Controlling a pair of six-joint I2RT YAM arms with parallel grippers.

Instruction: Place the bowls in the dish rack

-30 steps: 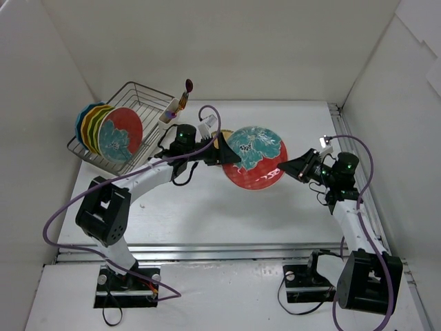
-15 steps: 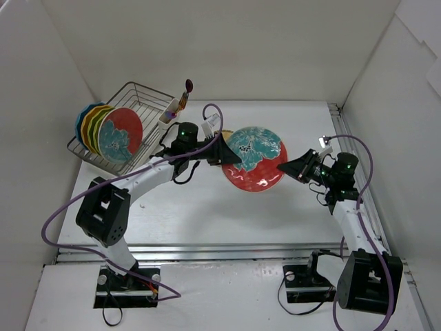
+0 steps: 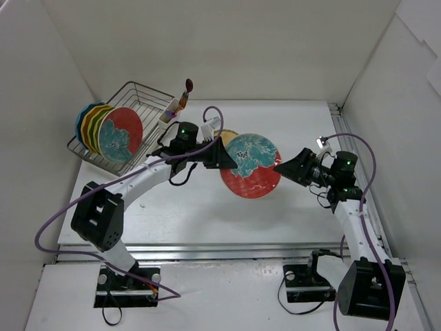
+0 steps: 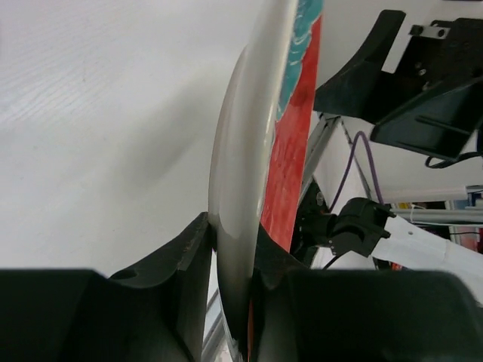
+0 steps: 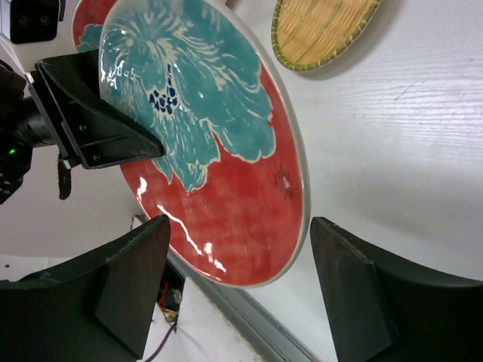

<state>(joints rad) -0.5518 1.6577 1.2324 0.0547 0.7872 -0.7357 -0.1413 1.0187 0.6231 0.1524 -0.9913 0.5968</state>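
- The dish rack (image 3: 131, 93) sits at the far left of the table (image 3: 200, 207), up against the wall, and I'll place everything else from it.
- Standing on edge inside the rack is a row of bowls (image 3: 89, 124). Blue, orange and green rims show at the back, and a red-and-teal patterned one (image 3: 120, 134) faces out at the front.
- A small white cup (image 3: 167, 112) hangs on the rack's right-hand corner, with a dark-tipped utensil (image 3: 186, 89) poking out of it.
- Well to the right of the rack, the left claw (image 3: 231, 158) is clamped onto the near rim of another red-and-teal bowl (image 3: 253, 169). In the left wrist view that bowl (image 4: 241, 196) stands edge-on, pinched tight between the two black fingers (image 4: 189, 260).
- The held bowl is tilted, its flowered face turned up and away from the rack.
- Farther right again, on the bowl's side away from the rack, the right claw (image 3: 281, 165) points at the rim with its jaws spread wide. From its own camera the fingers (image 5: 128, 283) stand either side of the bowl's lower edge (image 5: 226, 249), gripping nothing.
- A tan woven bowl (image 3: 224, 136) lies flat on the table just behind the held one, between it and the rack, and is partly hidden by the left arm.
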